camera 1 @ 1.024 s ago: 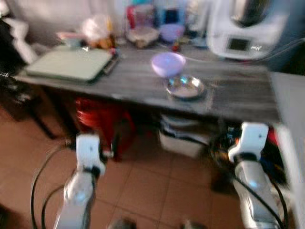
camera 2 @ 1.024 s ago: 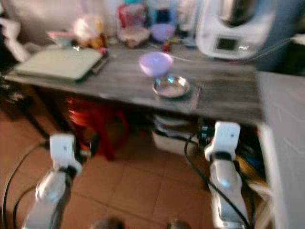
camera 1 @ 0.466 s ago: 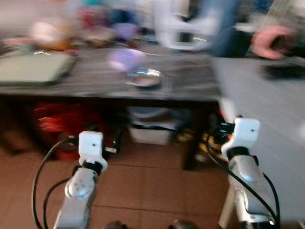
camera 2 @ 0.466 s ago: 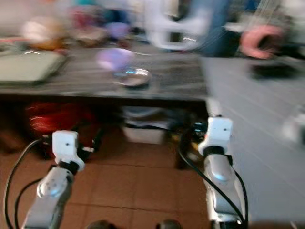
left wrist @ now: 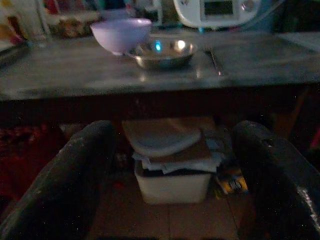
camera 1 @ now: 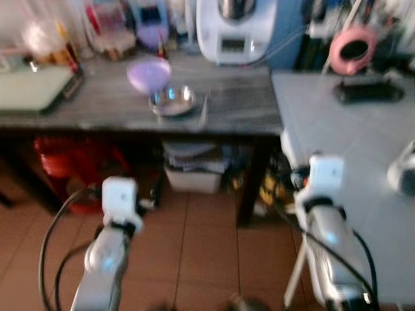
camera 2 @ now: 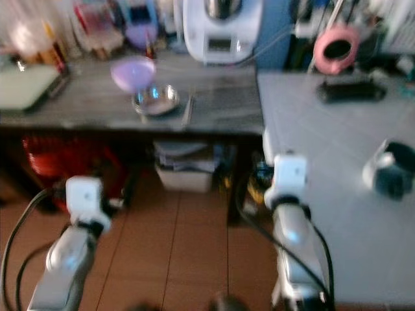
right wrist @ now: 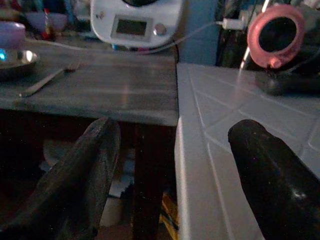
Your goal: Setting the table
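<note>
A lilac bowl [camera 1: 148, 72] and a shallow metal dish [camera 1: 172, 100] sit on the dark wooden table [camera 1: 97, 111], with a fork [camera 1: 203, 110] lying just right of the dish. The bowl [left wrist: 120, 34], dish [left wrist: 163, 52] and fork [right wrist: 46, 80] also appear past the wrists. Both arms are held at about table height, short of the table. My left gripper [left wrist: 170, 165] is open and holds nothing, facing the space under the table. My right gripper [right wrist: 172, 160] is open too, facing the corner where the wooden table meets a grey table [camera 1: 343, 149].
A white kitchen machine [camera 1: 235, 29] and several jars stand at the table's back. A green cutting board [camera 1: 29, 87] lies far left. Under the table are a white box with papers [left wrist: 172, 165] and a red stool [camera 1: 71, 165]. A pink ring [camera 1: 353, 46] and dark objects sit on the grey table.
The camera has swung right and the view is sharper: the bowl and dish now lie to the upper left and the grey table fills the right. Both arms stay at about table height.
</note>
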You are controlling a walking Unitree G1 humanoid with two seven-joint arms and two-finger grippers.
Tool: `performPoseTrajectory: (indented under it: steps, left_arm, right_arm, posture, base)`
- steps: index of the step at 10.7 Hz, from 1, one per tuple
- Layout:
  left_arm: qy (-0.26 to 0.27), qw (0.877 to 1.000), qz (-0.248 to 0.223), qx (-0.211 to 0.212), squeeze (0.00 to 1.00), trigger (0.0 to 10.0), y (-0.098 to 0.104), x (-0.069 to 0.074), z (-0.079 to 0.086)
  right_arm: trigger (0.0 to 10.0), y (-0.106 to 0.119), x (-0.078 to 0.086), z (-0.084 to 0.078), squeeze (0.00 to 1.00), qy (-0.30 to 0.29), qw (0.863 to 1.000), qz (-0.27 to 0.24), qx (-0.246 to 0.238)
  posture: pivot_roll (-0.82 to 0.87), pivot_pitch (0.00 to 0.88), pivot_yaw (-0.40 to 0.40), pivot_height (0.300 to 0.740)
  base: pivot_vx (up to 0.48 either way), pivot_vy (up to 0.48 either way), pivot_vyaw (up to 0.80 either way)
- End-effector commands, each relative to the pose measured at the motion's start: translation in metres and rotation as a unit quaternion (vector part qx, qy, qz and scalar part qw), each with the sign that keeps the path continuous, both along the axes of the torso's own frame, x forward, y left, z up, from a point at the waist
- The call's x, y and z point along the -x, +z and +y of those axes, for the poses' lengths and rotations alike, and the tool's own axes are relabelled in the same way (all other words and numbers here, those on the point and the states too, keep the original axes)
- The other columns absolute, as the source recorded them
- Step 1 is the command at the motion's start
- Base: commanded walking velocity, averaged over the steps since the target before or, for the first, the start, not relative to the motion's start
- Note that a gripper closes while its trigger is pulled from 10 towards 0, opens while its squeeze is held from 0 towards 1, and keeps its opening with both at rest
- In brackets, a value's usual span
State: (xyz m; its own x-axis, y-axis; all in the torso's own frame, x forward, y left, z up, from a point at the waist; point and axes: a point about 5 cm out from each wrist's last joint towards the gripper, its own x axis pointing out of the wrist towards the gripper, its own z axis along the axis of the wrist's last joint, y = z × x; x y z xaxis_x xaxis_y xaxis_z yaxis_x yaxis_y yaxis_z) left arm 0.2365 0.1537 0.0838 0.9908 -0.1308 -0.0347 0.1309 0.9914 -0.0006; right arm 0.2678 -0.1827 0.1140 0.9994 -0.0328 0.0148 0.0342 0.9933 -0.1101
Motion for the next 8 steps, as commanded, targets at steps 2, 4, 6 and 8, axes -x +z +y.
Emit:
performPoseTrajectory:
  steps: [2, 4, 6, 8]
  left_arm:
    - [0.013, 1.000, 0.014, 0.010, 0.00, 10.0, -0.0017, -0.0015, 0.0021]
    - [0.013, 1.000, 0.015, 0.006, 0.00, 10.0, -0.0022, -0.0016, 0.0012]
    - [0.011, 1.000, 0.014, 0.005, 0.00, 10.0, -0.0018, -0.0016, -0.0007]
    - [0.012, 1.000, 0.015, 0.002, 0.00, 10.0, -0.0024, -0.0007, -0.0007]
  right_arm:
    - [10.0, 0.0010, -0.0021, -0.0007, 0.00, 0.006, 1.000, 0.007, -0.012]
    - [10.0, 0.0025, -0.0027, -0.0022, 0.00, 0.008, 0.999, 0.008, -0.035]
    - [10.0, 0.0053, -0.0040, -0.0044, 0.00, 0.007, 0.999, 0.003, -0.037]
    - [10.0, 0.0067, -0.0045, -0.0058, 0.00, 0.005, 0.999, 0.001, -0.036]
  posture:
    - [-0.06, 0.000, 0.041, 0.740]
    - [-0.06, 0.000, 0.040, 0.740]
    - [-0.06, 0.000, 0.038, 0.740]
    - [-0.06, 0.000, 0.037, 0.740]
  base:
    - [0.000, 0.000, 0.00]
    - [-0.127, 0.000, 0.00]
    - [-0.263, 0.000, 0.00]
    - [-0.266, 0.000, 0.00]
